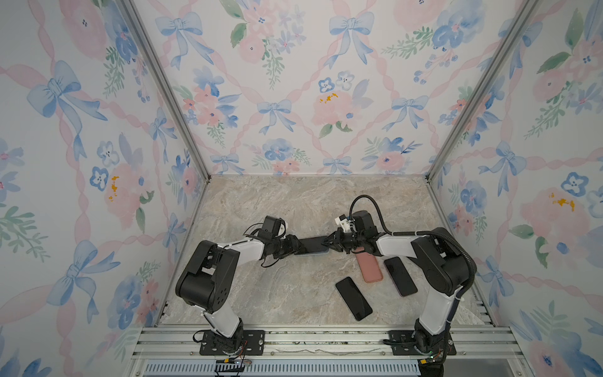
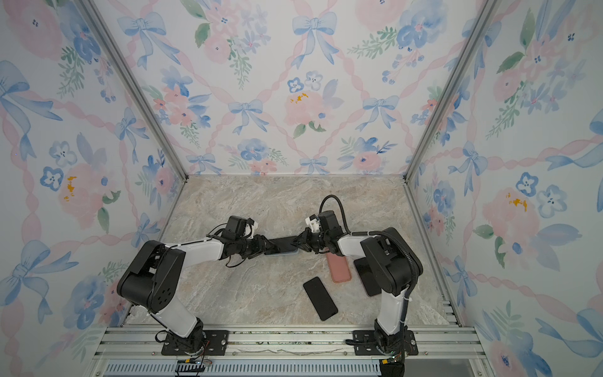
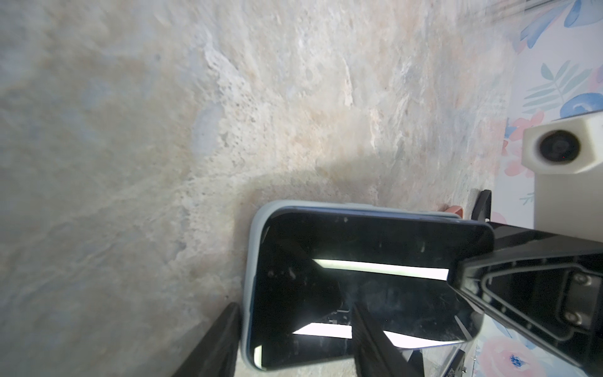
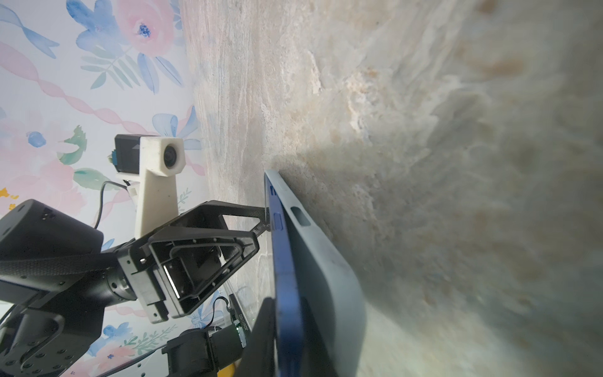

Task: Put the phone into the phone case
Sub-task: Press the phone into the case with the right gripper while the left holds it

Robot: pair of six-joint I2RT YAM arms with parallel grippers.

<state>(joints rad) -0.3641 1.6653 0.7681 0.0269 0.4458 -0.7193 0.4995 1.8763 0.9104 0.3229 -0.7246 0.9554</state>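
Observation:
A black-screened phone (image 1: 311,244) with a blue rim (image 4: 284,261) lies at a slant over a pale blue-grey phone case (image 3: 253,261) on the marble floor. Its end toward the left arm sits in the case, and its other end is raised above the case. My right gripper (image 1: 325,243) is shut on that raised end, one finger (image 4: 261,339) against the screen side. My left gripper (image 1: 297,248) is open at the opposite end. One of its fingers (image 3: 215,342) stands outside the case's edge and the other lies over the screen. In the right wrist view the case (image 4: 326,277) shows edge-on.
Toward the right arm lie a pink case (image 1: 368,267), a black phone (image 1: 354,298) and another dark phone (image 1: 400,275). Floral walls close in three sides. An aluminium rail (image 1: 326,339) carrying both arm bases runs along the front.

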